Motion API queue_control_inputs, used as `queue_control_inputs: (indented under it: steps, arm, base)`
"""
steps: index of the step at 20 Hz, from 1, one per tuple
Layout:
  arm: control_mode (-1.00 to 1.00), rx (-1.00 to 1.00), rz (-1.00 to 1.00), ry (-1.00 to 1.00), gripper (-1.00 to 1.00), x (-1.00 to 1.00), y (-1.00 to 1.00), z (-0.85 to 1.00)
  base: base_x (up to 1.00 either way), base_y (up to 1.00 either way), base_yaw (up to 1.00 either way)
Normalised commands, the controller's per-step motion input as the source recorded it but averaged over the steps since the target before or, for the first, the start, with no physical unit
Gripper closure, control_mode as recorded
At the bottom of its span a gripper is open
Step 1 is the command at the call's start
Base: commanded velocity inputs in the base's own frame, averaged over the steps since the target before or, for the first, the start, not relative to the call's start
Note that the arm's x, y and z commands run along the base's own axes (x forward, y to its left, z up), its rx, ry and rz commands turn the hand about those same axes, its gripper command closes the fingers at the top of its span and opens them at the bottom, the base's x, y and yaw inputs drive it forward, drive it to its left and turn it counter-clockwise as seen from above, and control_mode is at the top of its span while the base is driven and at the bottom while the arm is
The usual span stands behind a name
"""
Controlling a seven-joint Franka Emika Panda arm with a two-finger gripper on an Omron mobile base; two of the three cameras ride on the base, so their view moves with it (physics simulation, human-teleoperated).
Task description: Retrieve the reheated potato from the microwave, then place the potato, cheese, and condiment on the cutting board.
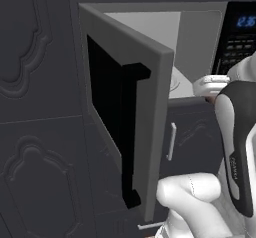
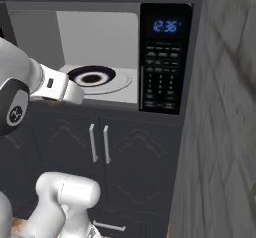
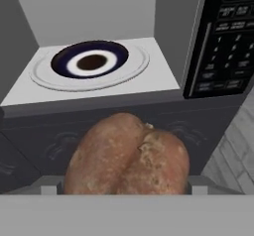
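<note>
The potato point(image 3: 126, 150), a lumpy brown tuber, sits large and close in the hand view with my gripper point(image 3: 126, 184) shut on it. It is held just in front of the microwave point(image 2: 165, 57) and below its floor edge. The microwave door point(image 1: 125, 112) stands swung open to the left. Inside, a dark-rimmed plate point(image 3: 89, 61) lies bare on the white turntable. In the right base view my white hand point(image 2: 55, 88) hangs before the cavity's lower left edge. The potato is mostly hidden behind the fingers. The cheese, condiment and cutting board are out of view.
The black keypad panel point(image 2: 162, 79) with its blue display stands right of the cavity. Dark cabinet doors with pale bar handles point(image 2: 99, 143) lie below. A grey wall point(image 2: 225, 132) closes in on the right. The open door's black handle point(image 1: 131, 132) juts out on the left.
</note>
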Motion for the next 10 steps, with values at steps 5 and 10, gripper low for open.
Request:
queue_control_inputs:
  steps: [5,10]
  arm:
    - [1.00,0.00,0.00,0.00,1.00,0.00,0.00,0.00]
    - [1.00,0.00,0.00,0.00,1.00,0.00,0.00,0.00]
  base:
    - [-0.97,-0.05,-0.05]
    - [-1.00,0.00,-0.09]
